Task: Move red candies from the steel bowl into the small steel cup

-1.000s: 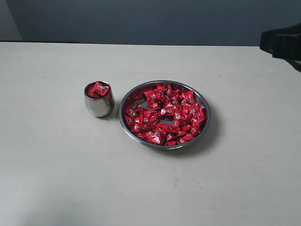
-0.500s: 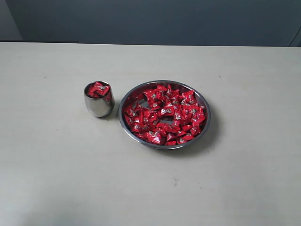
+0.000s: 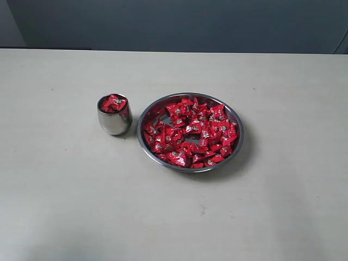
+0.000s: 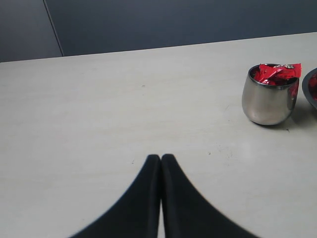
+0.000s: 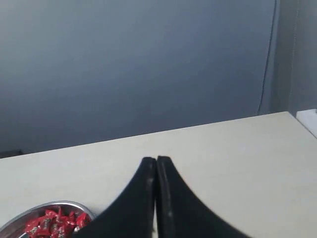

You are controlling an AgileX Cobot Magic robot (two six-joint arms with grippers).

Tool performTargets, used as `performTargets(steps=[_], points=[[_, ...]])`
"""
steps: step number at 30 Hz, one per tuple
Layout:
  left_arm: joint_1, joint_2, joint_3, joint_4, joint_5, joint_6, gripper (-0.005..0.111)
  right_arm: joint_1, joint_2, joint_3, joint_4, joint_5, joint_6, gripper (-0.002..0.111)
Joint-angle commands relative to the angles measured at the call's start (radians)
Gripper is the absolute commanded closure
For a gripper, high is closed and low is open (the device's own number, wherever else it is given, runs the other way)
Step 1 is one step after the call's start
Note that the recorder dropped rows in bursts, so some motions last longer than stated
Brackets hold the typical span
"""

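Plainly between picks. Out in the middle of the pale worktop (image 3: 65, 190): the steel bowl (image 3: 154, 112), wide and shallow, with the small steel cup (image 3: 115, 120) upright just beside its left edge in the exterior view, close but not seen touching. Probably set that near to keep each carry short. Across most of the bowl, the red candies (image 3: 193, 133) in a loose heap, with a bare patch of steel on the side nearest the cup. In the cup, several more candies, up to the rim and with one corner poking above it in the left wrist view, so little room there by the look of it. Nothing of either arm over the worktop in the exterior view. Left gripper (image 4: 161, 157) pressed fully together, tip against tip, nothing between, low over bare worktop and well apart from the cup; likely held clear to leave the way open for the other gripper. Right gripper (image 5: 156, 159) likewise closed tight and empty, high up and facing the far wall, with only an arc of the bowl at the corner of its view. Judged from this: task well along or at a pause, with many candies left in the bowl. For a next pick, needs parted jaws first, then a descent onto a candy at the heap's edge, away from crowding neighbours.
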Motion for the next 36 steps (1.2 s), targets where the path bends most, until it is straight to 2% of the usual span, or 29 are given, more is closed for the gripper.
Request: performTargets(steps=[1,15,26,36], points=[[-0.001,-0.005,-0.008,0.002,-0.006,-0.002,0.106,-0.029,-0.074,0.004,-0.05,0.061,-0.004,0.108],[-0.001,-0.005,-0.008,0.002,-0.006,-0.002,0.106,-0.029,-0.108,0.004,-0.066,0.091,-0.004,0.108],[-0.001,-0.005,-0.008,0.002,-0.006,-0.002,0.106,-0.029,-0.103,0.19,-0.098,-0.03,-0.004,0.108],[-0.001,-0.005,-0.008,0.002,-0.006,-0.002,0.106,-0.029,-0.156,0.197,-0.07,-0.032,-0.004,0.108]])
